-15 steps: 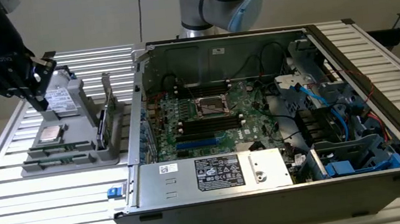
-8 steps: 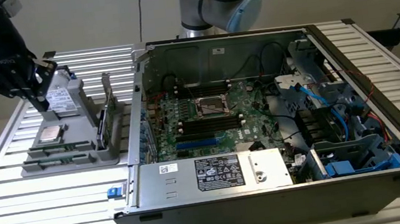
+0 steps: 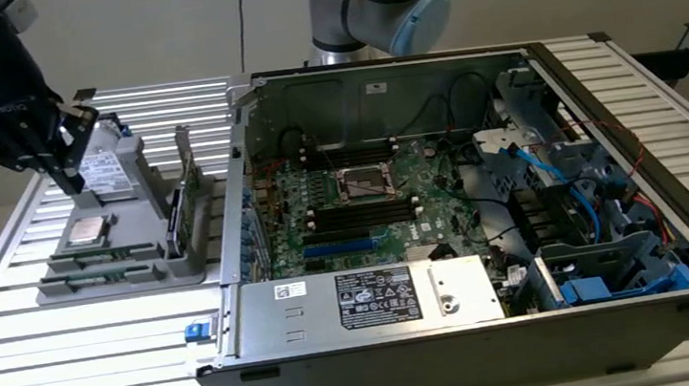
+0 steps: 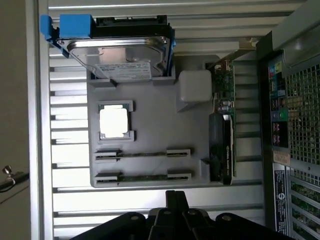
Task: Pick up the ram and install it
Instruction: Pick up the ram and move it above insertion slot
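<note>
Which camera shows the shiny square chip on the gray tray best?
The wrist view: it looks straight down on the processor chip, bright and unblocked in its square pocket of the gray tray. The exterior view shows the processor chip smaller and slanted, near the hard drive.

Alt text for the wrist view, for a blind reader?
Shut black gripper hovers near a grey plastic parts tray holding two narrow green RAM sticks on edge, a silver processor chip, and a blue-bracketed hard drive.
</note>
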{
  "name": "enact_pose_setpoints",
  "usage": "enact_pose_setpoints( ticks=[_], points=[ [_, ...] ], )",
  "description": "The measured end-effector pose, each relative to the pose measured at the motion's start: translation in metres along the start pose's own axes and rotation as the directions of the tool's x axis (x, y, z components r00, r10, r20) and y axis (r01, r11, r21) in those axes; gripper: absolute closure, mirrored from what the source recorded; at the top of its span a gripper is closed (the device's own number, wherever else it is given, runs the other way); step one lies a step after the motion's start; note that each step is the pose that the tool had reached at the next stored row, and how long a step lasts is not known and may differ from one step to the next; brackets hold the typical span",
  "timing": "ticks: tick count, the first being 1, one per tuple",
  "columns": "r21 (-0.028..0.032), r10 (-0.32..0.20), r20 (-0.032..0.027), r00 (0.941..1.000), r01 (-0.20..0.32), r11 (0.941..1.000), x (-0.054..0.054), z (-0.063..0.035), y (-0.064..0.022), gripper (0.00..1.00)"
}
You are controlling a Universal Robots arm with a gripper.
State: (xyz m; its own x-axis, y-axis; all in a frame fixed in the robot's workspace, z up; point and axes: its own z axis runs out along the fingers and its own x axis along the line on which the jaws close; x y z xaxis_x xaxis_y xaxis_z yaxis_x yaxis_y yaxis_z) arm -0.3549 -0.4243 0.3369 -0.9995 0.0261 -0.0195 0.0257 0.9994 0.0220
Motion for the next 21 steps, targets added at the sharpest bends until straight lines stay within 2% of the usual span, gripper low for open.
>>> enact_pose_setpoints(
  ticks=[3,4,6,11,16,21],
  points=[
    [-0.0011,-0.054,-0.0014,0.9986,0.054,0.9986,0.0,0.0003,0.0001,0.89],
    [-0.0033,-0.069,-0.0015,0.9976,0.069,0.9976,0.0,0.0004,0.0,0.89],
    [-0.0045,-0.087,-0.0017,0.9962,0.087,0.9962,0.0002,0.0007,0.0,0.89],
    [-0.0083,-0.176,-0.0033,0.9843,0.176,0.9843,0.0002,0.0014,0.0,0.89],
    [-0.0122,-0.265,-0.0046,0.9641,0.265,0.9641,0.0002,0.002,0.0,0.89],
    [-0.0164,-0.352,-0.0055,0.9358,0.352,0.9357,0.0003,0.0026,0.0,0.89]
  ],
)
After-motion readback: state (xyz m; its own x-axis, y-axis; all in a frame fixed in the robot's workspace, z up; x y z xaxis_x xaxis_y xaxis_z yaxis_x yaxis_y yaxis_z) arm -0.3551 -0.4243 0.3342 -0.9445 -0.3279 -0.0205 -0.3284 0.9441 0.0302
